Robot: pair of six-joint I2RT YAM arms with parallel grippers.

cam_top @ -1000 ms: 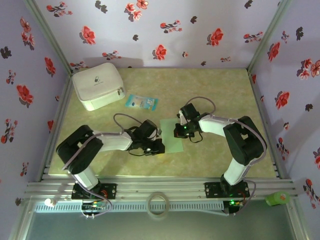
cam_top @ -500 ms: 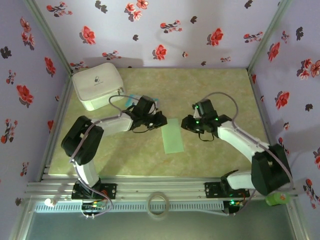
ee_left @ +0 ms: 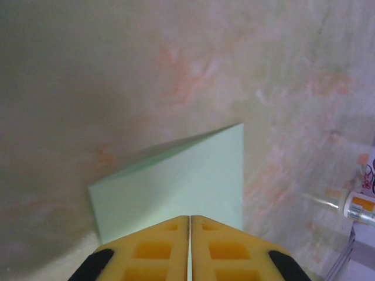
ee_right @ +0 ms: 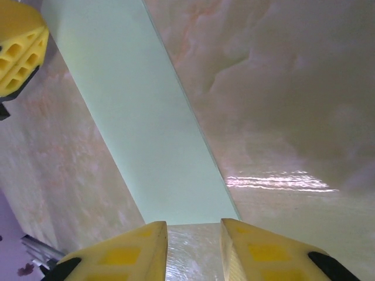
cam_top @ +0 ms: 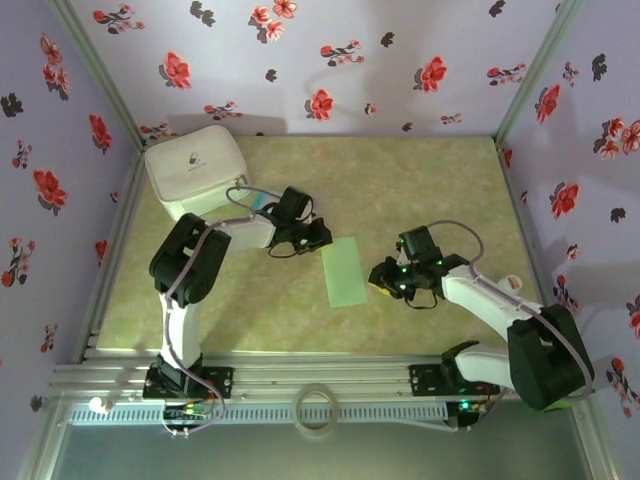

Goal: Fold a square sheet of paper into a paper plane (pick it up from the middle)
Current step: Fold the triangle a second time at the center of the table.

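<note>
The square sheet of paper lies on the table, creased into a narrow pale green rectangle. My left gripper is at the sheet's far left corner. In the left wrist view its jaws are shut tight, with the sheet just ahead of and under the tips. I cannot tell whether the paper is pinched. My right gripper sits just right of the sheet. In the right wrist view it is open over bare table, and the sheet's short end lies just ahead of its tips.
A white zipped pouch stands at the far left. A small blue-and-white packet lies beside the left arm. A tape roll rests on the near rail and a green object at its right end. Flowered walls enclose the table.
My right gripper has opened and moved from the sheet's far end to its right side. My left gripper has swung from the sheet's near left side to its far left corner.
</note>
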